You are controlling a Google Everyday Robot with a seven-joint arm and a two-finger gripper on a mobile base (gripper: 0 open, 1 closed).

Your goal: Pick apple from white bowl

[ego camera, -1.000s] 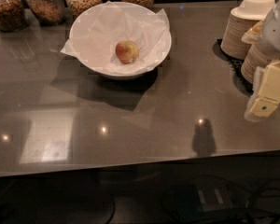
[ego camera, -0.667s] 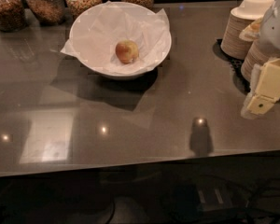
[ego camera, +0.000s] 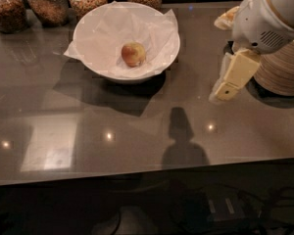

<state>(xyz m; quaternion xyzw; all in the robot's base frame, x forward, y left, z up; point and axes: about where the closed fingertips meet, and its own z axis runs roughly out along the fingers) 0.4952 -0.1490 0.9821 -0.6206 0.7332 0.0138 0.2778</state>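
Note:
The apple (ego camera: 134, 54), small and yellowish with a red blush, lies in the middle of the white bowl (ego camera: 128, 76), on the crinkled white paper (ego camera: 102, 33) that lines it and sticks out past the rim. The bowl stands at the back of the dark table, left of centre. My gripper (ego camera: 223, 93) hangs from the white arm (ego camera: 267, 18) at the right. It is above the table, to the right of the bowl and a little nearer than it, clear of the bowl and holding nothing.
Several glass jars of grains and nuts (ego camera: 48, 4) line the table's back edge behind the bowl. A stack of tan paper bowls (ego camera: 284, 72) stands at the right, just behind the arm. The table's front edge (ego camera: 147, 176) runs across the lower view.
The arm and gripper have moved left, away from the stacked tan bowls and towards the white bowl. The apple and bowl have not moved.

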